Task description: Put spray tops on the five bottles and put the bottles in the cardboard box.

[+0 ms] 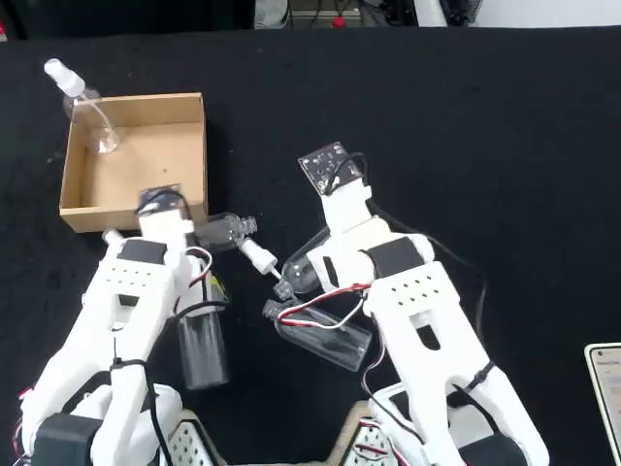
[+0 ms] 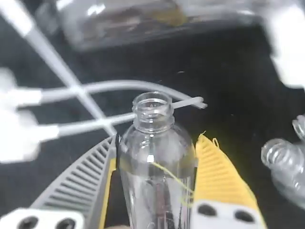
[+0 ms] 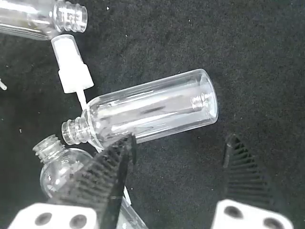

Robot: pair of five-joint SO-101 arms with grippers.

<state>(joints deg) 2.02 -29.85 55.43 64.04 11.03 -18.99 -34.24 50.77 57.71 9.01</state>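
The cardboard box (image 1: 146, 170) sits at the upper left of the black bench (image 1: 485, 116) in the high view. A capped bottle (image 1: 89, 115), its spray top already on, leans tilted in the box's upper left corner with its head poking past the rim.

The left tool (image 2: 157, 139) is clamped on an open-necked bottle (image 2: 155, 164). Its grey and yellow fingers (image 2: 217, 176) press the bottle's two sides just below the shoulder. In the high view this bottle is below the box's lower right corner, with its neck pointing up the frame. Beyond its mouth, the left wrist view shows blurred loose spray tops (image 2: 19, 129) whose thin dip tubes cross one another.

The right tool (image 3: 181, 141) stands wide apart, its black fingers (image 3: 107, 176) spread. A middle bottle (image 3: 147, 112) lies uncapped on its side on the bench just past the fingertips. A white spray top (image 3: 71, 71) lies beside that bottle's neck. In the high view it rests at frame centre, between the bottle by the box's corner and the middle bottle.

A lower bottle (image 1: 325, 335) lies on its side at lower centre, crossed by the right arm's red and white wires. Another clear bottle (image 1: 202, 349) lies by the box's lower right corner, partly under the left arm.
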